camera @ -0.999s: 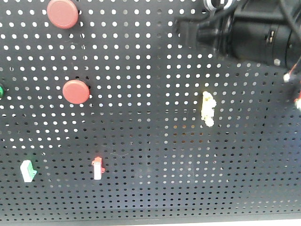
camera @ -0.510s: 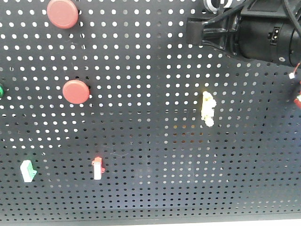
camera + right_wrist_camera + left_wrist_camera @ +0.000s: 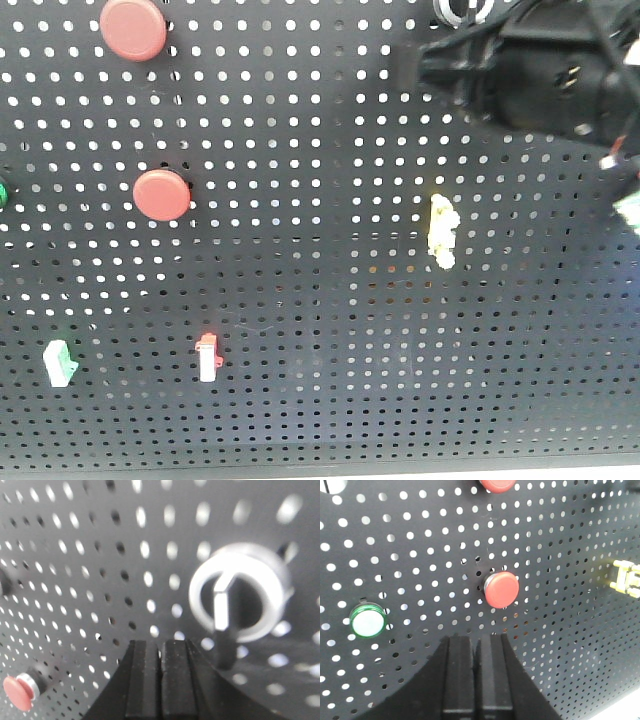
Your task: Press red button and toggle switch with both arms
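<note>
The red button (image 3: 132,28), the larger of two, sits top left on the black pegboard (image 3: 320,300); only its lower edge (image 3: 497,484) shows in the left wrist view. My left gripper (image 3: 476,639) is shut and empty, just below the smaller red button (image 3: 501,589); the front view does not show it. The toggle switch (image 3: 240,592) is a silver ring with a short lever, and its ring peeks in at the top edge (image 3: 458,10). My right gripper (image 3: 161,642) is shut and empty, left of and below the lever. Its arm (image 3: 540,70) is blurred.
The smaller red button (image 3: 162,194) sits below the larger one, with a green button (image 3: 367,621) to its left. A yellow knobbly piece (image 3: 441,231) is mid-right. Two small white switches, green-tipped (image 3: 60,361) and red-tipped (image 3: 207,357), are low on the board.
The right arm has shifted a little to the left near the toggle switch and now shows motion blur. Nothing on the board has changed.
</note>
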Controlling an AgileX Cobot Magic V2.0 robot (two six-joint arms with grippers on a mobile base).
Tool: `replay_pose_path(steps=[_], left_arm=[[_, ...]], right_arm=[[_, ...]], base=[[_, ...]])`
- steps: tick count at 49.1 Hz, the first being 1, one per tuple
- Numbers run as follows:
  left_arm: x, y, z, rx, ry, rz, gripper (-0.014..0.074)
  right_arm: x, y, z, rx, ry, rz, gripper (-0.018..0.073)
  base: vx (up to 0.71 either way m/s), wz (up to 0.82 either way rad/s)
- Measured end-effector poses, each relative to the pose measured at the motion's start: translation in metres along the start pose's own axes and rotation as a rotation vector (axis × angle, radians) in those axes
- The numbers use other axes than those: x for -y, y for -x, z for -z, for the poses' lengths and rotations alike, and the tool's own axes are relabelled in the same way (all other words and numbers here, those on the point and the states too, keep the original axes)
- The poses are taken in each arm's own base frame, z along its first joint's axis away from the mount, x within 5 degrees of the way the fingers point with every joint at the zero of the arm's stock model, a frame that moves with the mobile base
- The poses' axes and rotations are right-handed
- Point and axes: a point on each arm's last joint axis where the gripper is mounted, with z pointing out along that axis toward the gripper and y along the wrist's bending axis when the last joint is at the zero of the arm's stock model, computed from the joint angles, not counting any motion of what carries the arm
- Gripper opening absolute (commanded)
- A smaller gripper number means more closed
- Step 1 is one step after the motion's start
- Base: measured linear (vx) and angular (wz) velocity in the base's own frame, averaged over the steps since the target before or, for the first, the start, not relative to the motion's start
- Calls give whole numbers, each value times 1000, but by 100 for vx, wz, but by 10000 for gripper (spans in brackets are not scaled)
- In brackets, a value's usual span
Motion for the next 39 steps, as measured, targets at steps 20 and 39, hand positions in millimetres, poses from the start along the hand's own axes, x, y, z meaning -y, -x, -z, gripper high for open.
replay_pose_path(steps=[20,39], left_arm=[[0,0,0,0,0,0,2],[0,-2,0,-17,5,0,2]], right_arm=[[0,4,1,31,0,-3,-3],[1,6,1,52,-15,31,-3]], base=[[0,0],[0,0]])
